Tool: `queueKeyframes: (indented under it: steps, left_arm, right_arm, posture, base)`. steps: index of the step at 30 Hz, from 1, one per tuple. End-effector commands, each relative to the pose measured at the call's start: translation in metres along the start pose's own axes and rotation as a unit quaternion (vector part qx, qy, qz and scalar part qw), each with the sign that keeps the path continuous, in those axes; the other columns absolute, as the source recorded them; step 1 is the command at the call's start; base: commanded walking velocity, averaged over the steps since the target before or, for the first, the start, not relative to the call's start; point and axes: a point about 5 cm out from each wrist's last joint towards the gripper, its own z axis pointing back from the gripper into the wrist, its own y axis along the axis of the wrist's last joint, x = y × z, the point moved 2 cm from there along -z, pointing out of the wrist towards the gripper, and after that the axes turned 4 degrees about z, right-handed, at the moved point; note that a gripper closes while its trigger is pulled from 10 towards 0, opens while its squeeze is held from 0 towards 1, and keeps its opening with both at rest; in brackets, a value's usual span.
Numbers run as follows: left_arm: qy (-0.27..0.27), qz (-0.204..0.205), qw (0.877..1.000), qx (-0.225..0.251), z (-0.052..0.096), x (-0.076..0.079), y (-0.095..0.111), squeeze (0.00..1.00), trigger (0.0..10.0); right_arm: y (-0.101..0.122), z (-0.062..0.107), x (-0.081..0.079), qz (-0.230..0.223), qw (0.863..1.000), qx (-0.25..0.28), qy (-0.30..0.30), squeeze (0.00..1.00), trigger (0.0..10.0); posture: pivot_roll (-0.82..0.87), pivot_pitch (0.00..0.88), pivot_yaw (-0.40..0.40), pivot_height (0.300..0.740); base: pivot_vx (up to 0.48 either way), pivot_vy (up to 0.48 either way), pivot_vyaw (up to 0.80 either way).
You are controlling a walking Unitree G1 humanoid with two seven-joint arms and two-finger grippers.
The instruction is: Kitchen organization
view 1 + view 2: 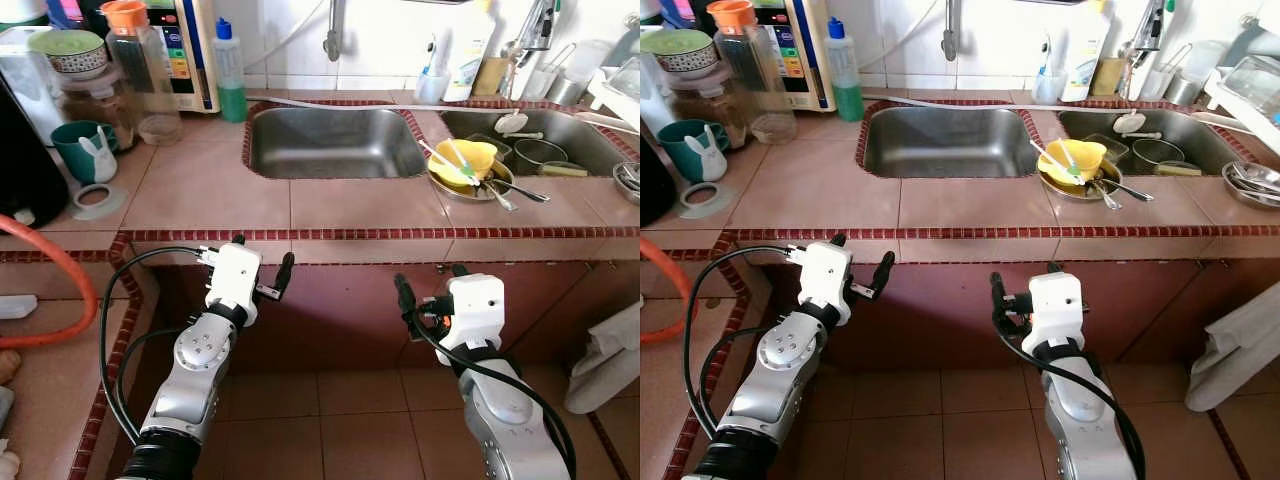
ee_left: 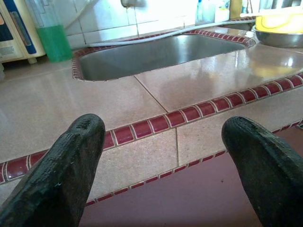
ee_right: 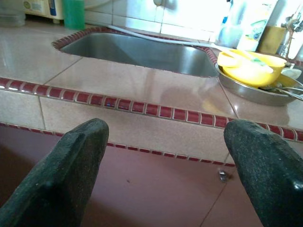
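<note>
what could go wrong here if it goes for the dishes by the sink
The yellow bowl sits tilted on a metal plate with loose spoons, so a grab could send them sliding. The plate lies close to the sink edge. Both open hands, left hand and right hand, hang a little higher than the counter rim and could hit it if lowered.

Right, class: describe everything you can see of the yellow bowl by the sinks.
The yellow bowl looks like glossy plastic, with a wavy, folded rim. It sits tilted inside a shallow metal dish on the tiled strip between the two sinks. A green and white utensil lies in it, and metal cutlery rests beside it on the dish. Neither gripper touches it.
</note>
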Motion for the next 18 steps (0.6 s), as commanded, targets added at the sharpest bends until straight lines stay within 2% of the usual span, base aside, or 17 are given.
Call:
queueKeyframes:
  steps: [1,7,13,18]
  left_arm:
    - [-0.008,-0.004,1.000,0.009,-0.0016,0.0014,0.0073,0.00,10.0]
    - [-0.003,0.001,1.000,0.011,-0.0001,0.0026,0.0085,0.00,10.0]
    - [-0.023,0.012,1.000,0.017,-0.0018,0.0102,0.0126,0.00,10.0]
    - [-0.027,0.013,0.999,0.019,-0.0023,0.0094,0.0142,0.00,10.0]
  right_arm:
    - [-0.0021,0.0017,0.0020,0.001,1.000,-0.003,-0.006,0.00,10.0]
    - [-0.0047,0.0063,0.0014,0.004,1.000,-0.009,0.000,0.00,10.0]
    - [-0.0021,0.0063,0.0049,0.007,1.000,-0.007,-0.008,0.00,10.0]
    - [-0.0025,0.0077,0.0036,0.006,1.000,-0.007,-0.008,0.00,10.0]
  posture:
    - [0.11,0.000,0.004,0.740]
    - [0.10,0.000,-0.007,0.740]
    - [0.09,0.000,-0.001,0.740]
    - [0.09,0.000,-0.001,0.740]
  base:
    - [0.000,0.000,0.00]
    - [0.000,0.000,0.00]
    - [0.000,0.000,0.00]
    - [0.000,0.000,0.00]
